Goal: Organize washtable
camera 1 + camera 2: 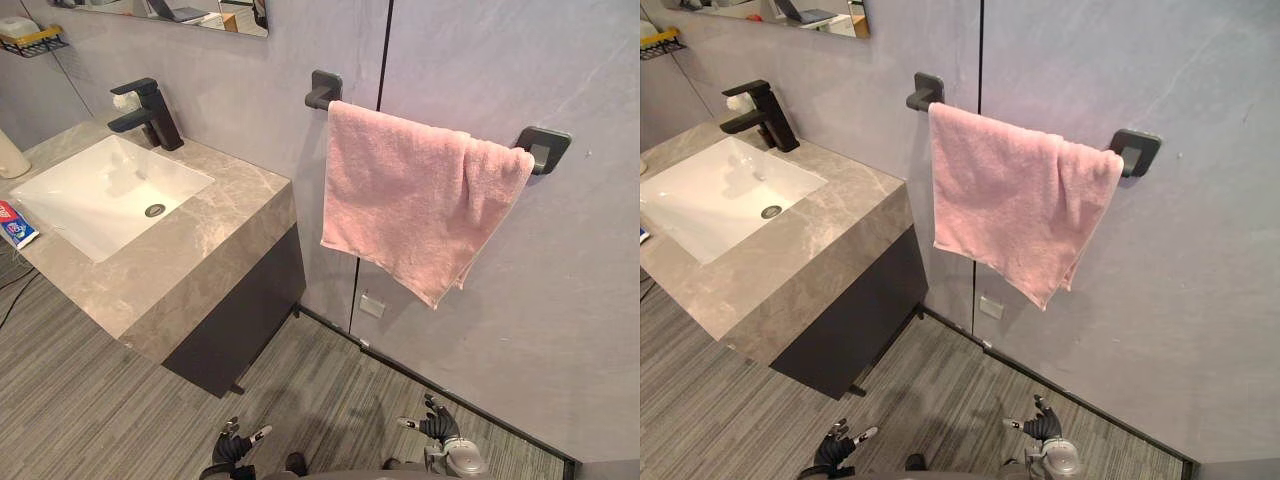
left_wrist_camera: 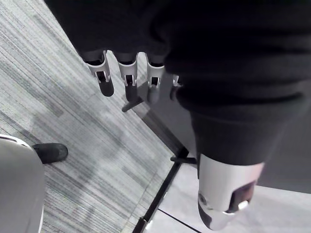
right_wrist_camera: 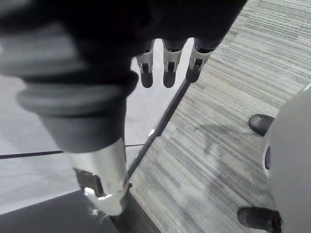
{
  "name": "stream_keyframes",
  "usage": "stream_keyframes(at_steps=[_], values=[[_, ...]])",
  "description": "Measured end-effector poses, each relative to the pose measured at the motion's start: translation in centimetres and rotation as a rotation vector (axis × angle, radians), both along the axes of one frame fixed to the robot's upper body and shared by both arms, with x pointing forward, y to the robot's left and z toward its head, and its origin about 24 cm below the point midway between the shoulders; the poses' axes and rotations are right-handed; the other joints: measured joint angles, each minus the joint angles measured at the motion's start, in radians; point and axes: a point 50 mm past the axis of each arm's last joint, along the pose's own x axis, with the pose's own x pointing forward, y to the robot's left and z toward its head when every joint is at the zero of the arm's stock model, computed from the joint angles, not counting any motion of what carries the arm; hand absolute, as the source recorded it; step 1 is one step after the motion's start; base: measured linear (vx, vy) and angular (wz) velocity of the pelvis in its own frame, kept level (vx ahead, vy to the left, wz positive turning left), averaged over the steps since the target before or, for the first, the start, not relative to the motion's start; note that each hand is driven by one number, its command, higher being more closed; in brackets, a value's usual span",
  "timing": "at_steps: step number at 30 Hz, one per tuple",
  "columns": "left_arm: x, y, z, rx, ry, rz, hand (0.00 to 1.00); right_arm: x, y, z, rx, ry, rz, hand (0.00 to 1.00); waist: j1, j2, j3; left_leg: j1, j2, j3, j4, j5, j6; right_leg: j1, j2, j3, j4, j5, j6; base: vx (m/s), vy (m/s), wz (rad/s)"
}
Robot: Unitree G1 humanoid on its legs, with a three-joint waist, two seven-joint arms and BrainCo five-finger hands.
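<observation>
Bottom edge, low centre: left hand (image 1: 236, 446) and, to its right, right hand (image 1: 441, 427), both hanging over the grey striped floor (image 1: 100, 400). The wrist views show each hand's fingers straight and loosely spread, wide, gripping nothing.

Middle left: the washtable (image 1: 210, 215), a grey-brown stone-look slab over a dark cabinet (image 1: 245, 310), well apart from both hands. A white rectangular sink (image 1: 100, 185) is set into the top. A red, white and blue tube (image 1: 15, 224) lies on the counter at the frame's left edge, just beside the sink rim. A white container (image 1: 10, 155) is cut off by the left edge further back. A black faucet (image 1: 150, 112) stands behind the sink against the wall.

Upper centre-right: a pink towel (image 1: 410, 205) is draped unevenly over a black wall bar (image 1: 543, 148), its right side bunched and hanging lower.

Upper left corner: a wire shelf (image 1: 35, 42), with the lower edge of a mirror (image 1: 180, 12) beside it.
</observation>
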Motion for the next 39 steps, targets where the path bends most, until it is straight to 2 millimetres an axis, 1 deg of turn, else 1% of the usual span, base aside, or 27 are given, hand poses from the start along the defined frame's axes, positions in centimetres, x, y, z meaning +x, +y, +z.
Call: stream_keyframes(at_steps=[7, 11, 13, 15, 16, 17, 18, 19, 20, 21, 22, 23, 24, 25, 26, 27, 28, 29, 30, 31, 32, 34, 35, 36, 37, 38, 39], values=[[-0.1, 0.2, -0.1, -0.012, 0.008, 0.033, 0.0, -2.7, -1.1, -1.0, 0.045, 0.075, -0.252, 0.0, 0.015, -0.034, -0.022, 0.013, 0.013, -0.047, 0.001, 0.001, -0.007, 0.057, 0.037, -0.018, -0.056, 0.019, -0.01, 0.05, -0.04, 0.12], [-0.2, 0.2, -0.1, -0.02, 0.008, 0.051, 0.0, -3.5, -2.1, -1.1, 0.027, 0.091, -0.344, 0.0, 0.023, -0.029, -0.02, 0.01, 0.016, -0.096, 0.001, 0.009, -0.018, 0.075, 0.046, -0.025, -0.053, 0.009, -0.02, 0.01, -0.02, 0.36], [0.1, 0.1, 0.0, -0.026, 0.0, 0.053, 0.0, -3.6, -2.5, -1.1, 0.016, 0.096, -0.349, 0.0, 0.031, -0.014, -0.008, -0.011, 0.018, -0.145, 0.001, 0.025, -0.024, 0.071, 0.048, -0.066, -0.034, -0.005, -0.027, -0.05, -0.05, 0.51], [0.4, 0.1, 0.1, -0.028, -0.018, 0.062, 0.0, -3.3, -2.7, -1.0, 0.006, 0.09, -0.357, 0.0, 0.039, -0.013, 0.009, -0.042, 0.016, -0.21, 0.001, 0.051, -0.026, 0.058, 0.039, -0.126, 0.014, -0.039, -0.033, -0.08, -0.056, 0.91], [0.5, 0.2, 0.2, -0.027, -0.023, 0.066, 0.0, -3.1, -2.7, -1.0, 0.003, 0.083, -0.359, 0.0, 0.041, -0.004, 0.015, -0.062, 0.014, -0.23, 0.001, 0.06, -0.027, 0.042, 0.032, -0.149, 0.04, -0.058, -0.035, -0.14, -0.088, 1.28], [0.8, 0.0, 0.4, -0.029, -0.04, 0.073, 0.0, -2.1, -2.8, -0.6, 0.001, 0.049, -0.36, 0.0, 0.044, -0.008, 0.024, -0.102, 0.011, -0.268, 0.007, 0.087, -0.027, 0.008, 0.008, -0.202, 0.1, -0.096, -0.042, -0.13, -0.071, 1.27], [1.3, -0.1, 0.6, -0.034, -0.064, 0.09, 0.0, -0.7, -3.1, 0.0, 0.0, -0.006, -0.37, 0.0, 0.046, 0.004, 0.042, -0.143, 0.01, -0.269, 0.007, 0.082, -0.005, -0.029, -0.017, -0.252, 0.155, -0.125, -0.045, -0.15, -0.066, 1.25], [1.4, -0.2, 0.6, -0.036, -0.068, 0.101, 0.0, 0.0, -3.2, 0.3, -0.004, -0.033, -0.38, 0.0, 0.05, 0.013, 0.046, -0.165, 0.013, -0.246, 0.001, 0.058, 0.021, -0.048, -0.024, -0.282, 0.163, -0.125, -0.053, -0.1, -0.011, 1.34], [1.9, -0.4, 0.8, -0.039, -0.091, 0.11, 0.0, 1.4, -3.6, 1.0, -0.006, -0.092, -0.412, 0.0, 0.051, -0.013, 0.061, -0.203, 0.019, -0.119, 0.047, 0.0, 0.069, -0.062, -0.063, -0.333, 0.151, -0.109, -0.069, -0.06, 0.003, 1.1], [2.4, -0.2, 1.0, -0.037, -0.106, 0.114, 0.0, 2.2, -3.7, 1.5, -0.01, -0.121, -0.41, 0.0, 0.062, -0.012, 0.069, -0.237, 0.024, -0.046, 0.152, -0.002, 0.069, -0.069, -0.092, -0.355, 0.165, -0.106, -0.073, 0.0, 0.017, 1.08], [2.3, -0.5, 1.0, -0.044, -0.104, 0.114, 0.0, 2.7, -4.2, 1.9, -0.027, -0.145, -0.412, 0.0, 0.066, -0.008, 0.074, -0.242, 0.036, 0.012, 0.248, -0.003, 0.07, -0.068, -0.115, -0.374, 0.181, -0.096, -0.061, 0.03, 0.038, 0.58], [2.1, -0.6, 0.9, -0.048, -0.099, 0.118, 0.0, 2.8, -4.5, 2.0, -0.036, -0.154, -0.415, 0.0, 0.065, -0.006, 0.076, -0.229, 0.045, 0.041, 0.29, -0.012, 0.062, -0.064, -0.129, -0.383, 0.194, -0.096, -0.059, 0.02, 0.097, 0.53], [1.8, -0.9, 0.7, -0.055, -0.087, 0.117, 0.0, 2.9, -4.8, 2.2, -0.045, -0.16, -0.415, 0.0, 0.064, 0.009, 0.074, -0.19, 0.071, 0.086, 0.328, -0.073, 0.023, -0.048, -0.147, -0.399, 0.212, -0.094, -0.057, 0.01, 0.166, 0.38], [1.7, -0.9, 0.6, -0.057, -0.079, 0.115, 0.0, 3.1, -5.2, 2.3, -0.053, -0.163, -0.413, 0.0, 0.063, 0.014, 0.071, -0.154, 0.101, 0.124, 0.35, -0.116, 0.022, -0.043, -0.161, -0.407, 0.224, -0.09, -0.05, 0.0, 0.167, 0.27], [1.7, -0.9, 0.6, -0.057, -0.074, 0.114, 0.0, 3.3, -5.2, 2.3, -0.052, -0.165, -0.412, 0.0, 0.06, 0.014, 0.071, -0.143, 0.118, 0.148, 0.358, -0.128, 0.023, -0.042, -0.167, -0.41, 0.229, -0.086, -0.044, 0.0, 0.181, 0.27], [1.6, -0.8, 0.5, -0.056, -0.068, 0.108, 0.0, 3.5, -5.2, 2.4, -0.05, -0.17, -0.417, 0.0, 0.041, 0.016, 0.07, -0.138, 0.143, 0.202, 0.366, -0.142, 0.018, -0.035, -0.187, -0.433, 0.245, -0.078, -0.031, -0.07, 0.225, 0.5], [1.8, -0.8, 0.5, -0.051, -0.068, 0.087, 0.0, 3.5, -5.2, 2.3, -0.042, -0.163, -0.434, 0.0, 0.026, 0.015, 0.063, -0.15, 0.119, 0.246, 0.365, -0.143, 0.018, -0.029, -0.204, -0.453, 0.262, -0.072, -0.014, -0.08, 0.227, 0.66], [1.9, -0.9, 0.6, -0.046, -0.072, 0.064, 0.0, 3.2, -5.1, 2.1, -0.039, -0.15, -0.442, 0.0, 0.02, 0.004, 0.061, -0.148, 0.103, 0.247, 0.353, -0.139, 0.023, -0.027, -0.212, -0.456, 0.255, -0.066, -0.004, -0.08, 0.245, 0.79], [2.1, -0.7, 0.7, -0.03, -0.07, 0.023, 0.0, 2.6, -5.1, 1.7, -0.037, -0.123, -0.451, 0.0, 0.012, -0.005, 0.058, -0.147, 0.077, 0.249, 0.31, -0.129, 0.034, -0.013, -0.215, -0.481, 0.216, -0.036, 0.02, -0.07, 0.23, 0.76], [2.2, -0.6, 0.7, -0.02, -0.066, -0.01, 0.0, 2.3, -5.0, 1.4, -0.034, -0.105, -0.451, 0.0, 0.011, -0.012, 0.056, -0.139, 0.037, 0.237, 0.244, -0.088, 0.041, -0.004, -0.228, -0.518, 0.192, 0.001, 0.017, -0.09, 0.238, 0.79], [2.2, -0.7, 0.7, -0.018, -0.064, -0.024, 0.0, 2.1, -4.9, 1.3, -0.033, -0.097, -0.452, 0.0, 0.009, -0.016, 0.055, -0.129, 0.015, 0.219, 0.2, -0.061, 0.044, 0.006, -0.235, -0.537, 0.183, 0.013, 0.012, -0.13, 0.205, 0.93], [2.1, -0.9, 0.6, -0.015, -0.057, -0.056, 0.0, 1.4, -4.8, 1.0, -0.031, -0.064, -0.45, 0.0, 0.005, 0.002, 0.059, -0.081, -0.04, 0.15, 0.081, -0.001, 0.054, 0.051, -0.252, -0.566, 0.174, 0.034, 0.01, -0.16, 0.136, 1.0], [1.9, -1.2, 0.5, -0.015, -0.046, -0.074, 0.0, 1.3, -4.6, 0.8, -0.03, -0.052, -0.442, 0.0, 0.008, 0.007, 0.062, -0.067, -0.054, 0.123, 0.053, 0.01, 0.06, 0.064, -0.259, -0.558, 0.182, 0.034, 0.009, -0.15, 0.076, 1.02], [1.8, -1.2, 0.4, -0.011, -0.038, -0.086, 0.0, 0.9, -4.4, 0.6, -0.033, -0.031, -0.426, 0.0, 0.007, 0.016, 0.067, -0.06, -0.069, 0.069, 0.021, 0.014, 0.063, 0.07, -0.268, -0.485, 0.22, 0.022, -0.019, -0.14, 0.053, 0.96], [1.8, -1.1, 0.4, -0.006, -0.036, -0.093, 0.0, 0.8, -4.3, 0.5, -0.033, -0.02, -0.418, 0.0, 0.005, 0.019, 0.07, -0.058, -0.075, 0.044, 0.014, 0.01, 0.077, 0.066, -0.268, -0.414, 0.245, 0.01, -0.06, -0.17, 0.061, 1.6], [1.6, -0.8, 0.4, 0.001, -0.029, -0.103, 0.0, 0.2, -3.8, 0.2, -0.018, 0.006, -0.383, 0.0, -0.005, 0.034, 0.081, -0.068, -0.073, -0.01, 0.017, 0.009, 0.079, 0.035, -0.186, -0.092, 0.254, -0.098, -0.128, -0.17, 0.018, 1.49], [1.6, -0.5, 0.4, 0.01, -0.026, -0.108, 0.0, 0.0, -3.7, 0.1, -0.014, 0.011, -0.369, 0.0, -0.007, 0.026, 0.082, -0.078, -0.077, -0.024, 0.021, 0.009, 0.08, 0.038, -0.138, 0.005, 0.23, -0.146, -0.125, -0.13, -0.025, 1.56]])
